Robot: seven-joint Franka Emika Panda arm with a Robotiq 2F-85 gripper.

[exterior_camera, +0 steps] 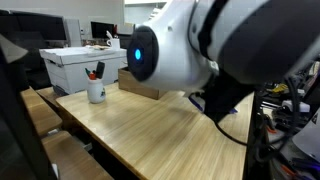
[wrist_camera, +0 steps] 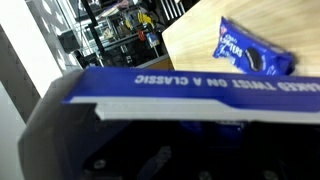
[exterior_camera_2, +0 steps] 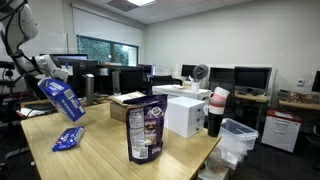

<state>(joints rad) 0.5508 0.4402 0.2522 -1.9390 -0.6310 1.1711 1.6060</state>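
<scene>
One hazard. Grips tilted blue box [exterior_camera_2: 62,98] in closed claw [exterior_camera_2: 48,80], above blue packet [exterior_camera_2: 68,139] on desk [exterior_camera_2: 110,155]. May lose it through end-only hold, dropping onto packet.

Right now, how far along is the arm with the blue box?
Done: the blue box is off the table, tilted in the air. In hand: the gripper is shut on its upper end. Left: the box is not yet set down; the blue packet lies on the wood, apart from the gripper.
</scene>
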